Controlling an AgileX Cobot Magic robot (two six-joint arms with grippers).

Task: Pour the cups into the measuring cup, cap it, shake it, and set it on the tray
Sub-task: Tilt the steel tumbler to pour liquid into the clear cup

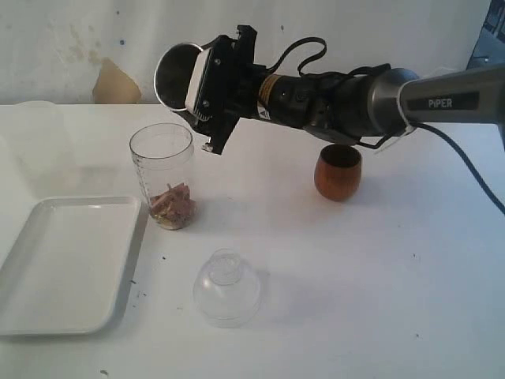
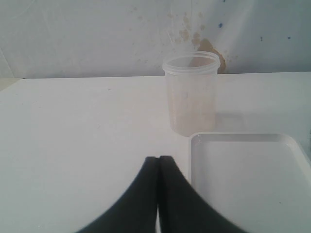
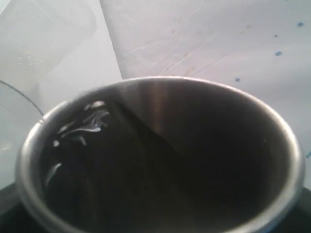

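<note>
My right gripper [image 1: 199, 85] is shut on the steel tumbler [image 1: 172, 73], which it holds tipped on its side just above and behind the measuring cup [image 1: 162, 175]. Pinkish-brown bits lie in the bottom of that clear cup. In the right wrist view the tumbler [image 3: 160, 102] fills the picture with a dark inside, and it hides the fingers. The wooden cup [image 1: 338, 172] stands upright under the right arm. At the front left lies the white tray [image 1: 63, 264]. My left gripper [image 2: 159, 158] is shut on nothing, high over the table beside the tray [image 2: 243, 184].
A clear domed lid [image 1: 227, 288] rests on the table in front of the measuring cup. A frosted cup [image 2: 190, 92] stands behind the tray near the wall. The right arm [image 1: 379, 99] spans the table's back right.
</note>
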